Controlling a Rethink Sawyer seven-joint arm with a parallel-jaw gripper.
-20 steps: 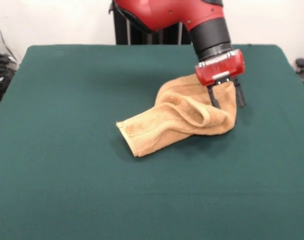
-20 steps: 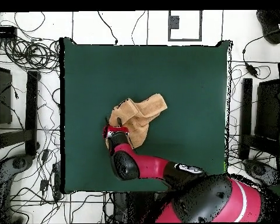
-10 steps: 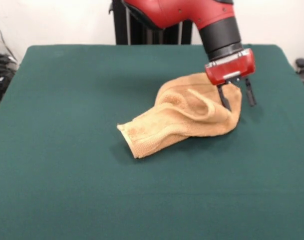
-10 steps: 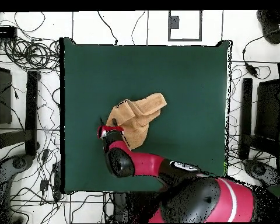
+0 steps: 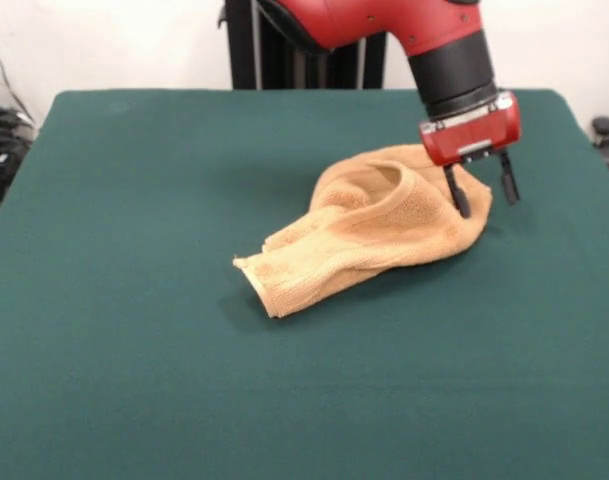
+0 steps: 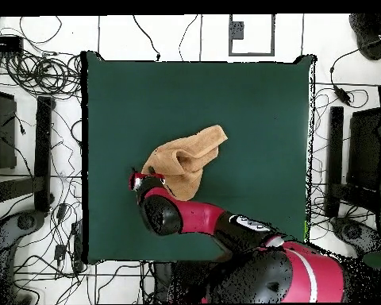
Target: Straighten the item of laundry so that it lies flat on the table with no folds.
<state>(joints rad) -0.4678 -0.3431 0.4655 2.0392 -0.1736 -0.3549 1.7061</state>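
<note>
The orange-tan towel (image 5: 374, 225) lies crumpled on the green table (image 5: 134, 200), right of the middle. A raised fold sits near its middle and a narrower bunched end points to the front left. My gripper (image 5: 484, 193) hangs at the towel's right edge with its jaws apart. One finger (image 5: 460, 195) stands against the towel's edge and the other (image 5: 508, 182) is over bare felt. In the overhead view the towel (image 6: 186, 155) lies left of the table's (image 6: 257, 103) middle, with the gripper (image 6: 138, 179) at its lower left corner.
Black stands and tangled cables (image 6: 35, 79) lie on the floor around the table. The robot's pedestal (image 5: 284, 50) stands behind the far edge. Green felt stretches wide to the left of the towel and in front of it.
The gripper has moved right and slightly away from the camera. The towel's right end has shifted right with it, and its raised fold has opened out.
</note>
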